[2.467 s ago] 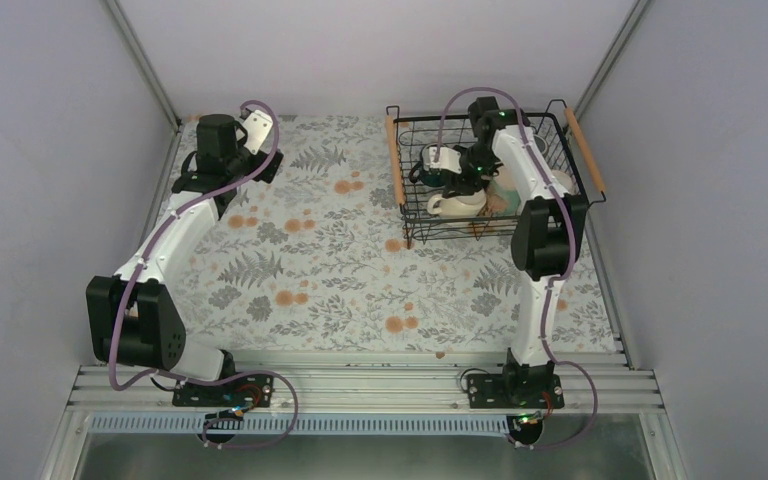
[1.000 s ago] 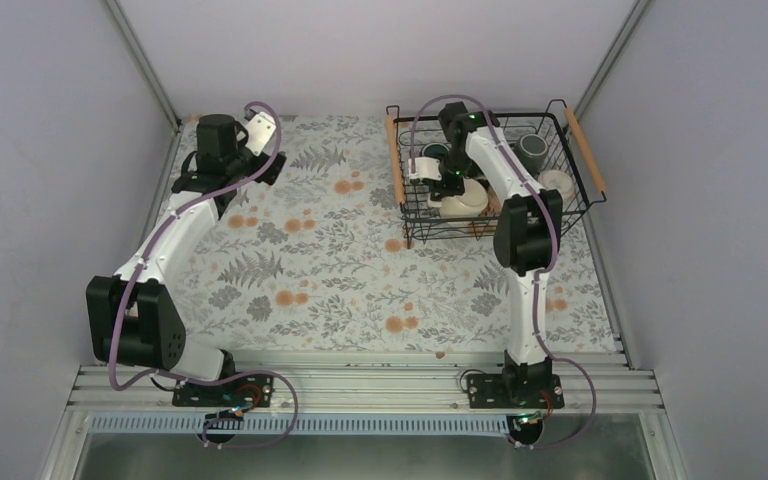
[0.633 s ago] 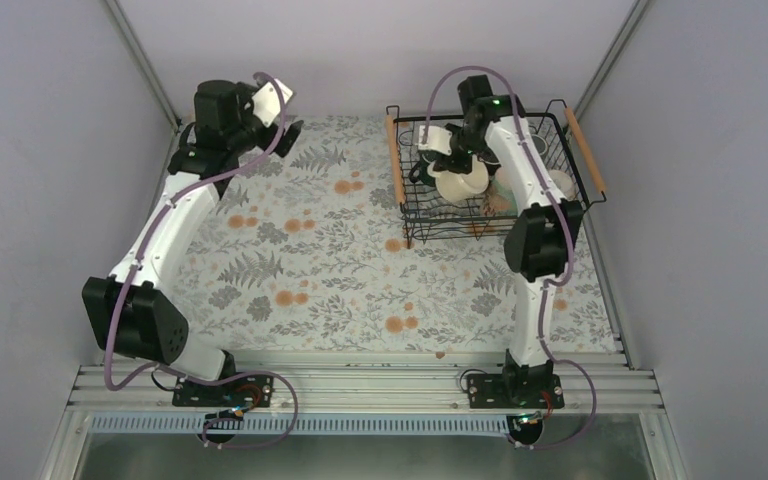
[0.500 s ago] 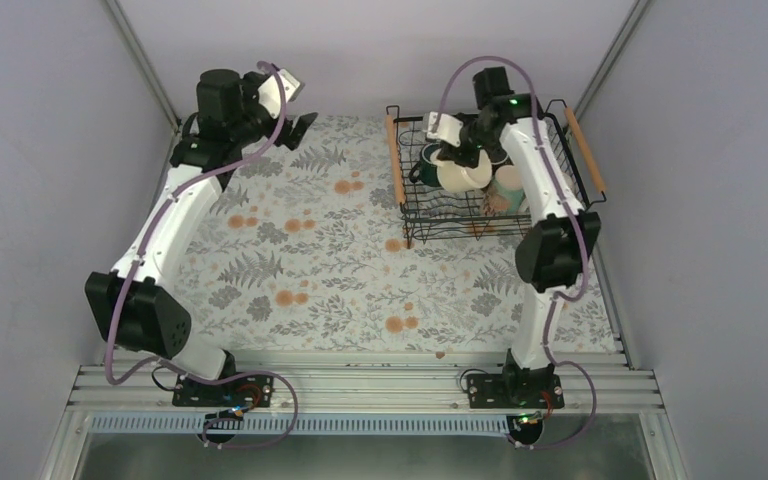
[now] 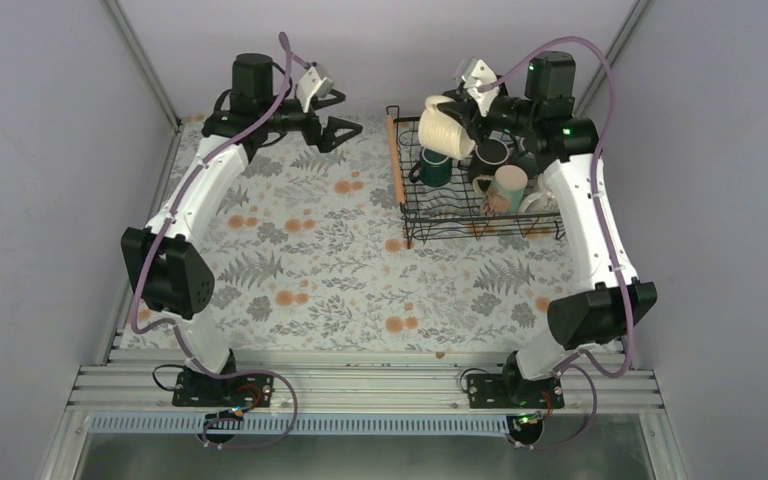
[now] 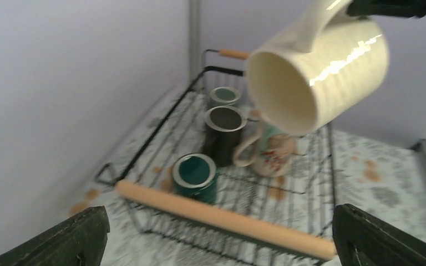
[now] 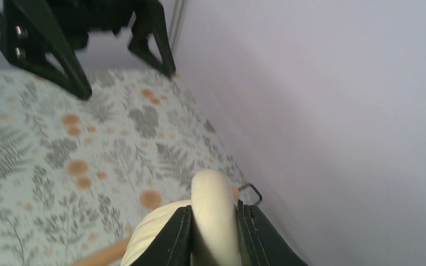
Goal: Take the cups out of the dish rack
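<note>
My right gripper is shut on the handle of the cream mug and holds it tilted in the air above the left end of the black wire dish rack. In the right wrist view both fingers clamp the cream handle. My left gripper is open and empty, raised left of the rack and facing it. In the left wrist view the cream mug hangs mouth-on above the rack. A dark green mug, a black mug and a pale red-patterned mug stand inside.
The rack's wooden left handle lies between my left gripper and the mugs. A mint mug with a pink inside stands in the rack under my right arm. The floral mat covers the table. Grey walls close in behind and at both sides.
My right gripper has lifted the cream mug out of the rack, up and to the left. My left arm has risen and swung right towards the rack with its jaws open.
</note>
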Motion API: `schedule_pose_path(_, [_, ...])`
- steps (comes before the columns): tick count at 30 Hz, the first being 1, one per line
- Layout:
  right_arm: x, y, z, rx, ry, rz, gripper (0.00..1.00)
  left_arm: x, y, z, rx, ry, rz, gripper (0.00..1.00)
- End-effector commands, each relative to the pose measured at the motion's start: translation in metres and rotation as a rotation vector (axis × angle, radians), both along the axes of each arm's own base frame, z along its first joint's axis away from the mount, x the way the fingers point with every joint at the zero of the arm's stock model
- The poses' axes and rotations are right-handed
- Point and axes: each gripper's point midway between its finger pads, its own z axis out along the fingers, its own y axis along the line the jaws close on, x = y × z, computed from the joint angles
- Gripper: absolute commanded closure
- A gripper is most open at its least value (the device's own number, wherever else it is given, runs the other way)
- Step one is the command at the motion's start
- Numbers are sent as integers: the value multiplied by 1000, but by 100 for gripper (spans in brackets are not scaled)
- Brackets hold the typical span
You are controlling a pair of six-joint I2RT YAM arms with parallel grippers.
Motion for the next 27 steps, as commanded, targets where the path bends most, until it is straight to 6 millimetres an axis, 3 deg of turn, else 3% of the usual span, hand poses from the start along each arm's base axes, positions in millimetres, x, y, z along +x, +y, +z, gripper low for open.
schedule_pose_path(1, [-16,20,58,225,-105,114,97,-36,-32,21,-114,92,-242,0])
schedule_pose_path(8, [-20,32,59,297,-100,199,97,-56,-72,18,-134,160,-391,0])
schedule_pose_path(13, [-17,38,57,317,-91,228,97,-53,-90,4,-124,197,-428,2])
schedule_pose_path(18, [-13,43,60,341,-81,248,97,-53,-100,-1,-134,230,-472,6])
schedule_pose_path(27, [-14,53,60,360,-56,302,96,-69,-109,19,-160,231,-520,21])
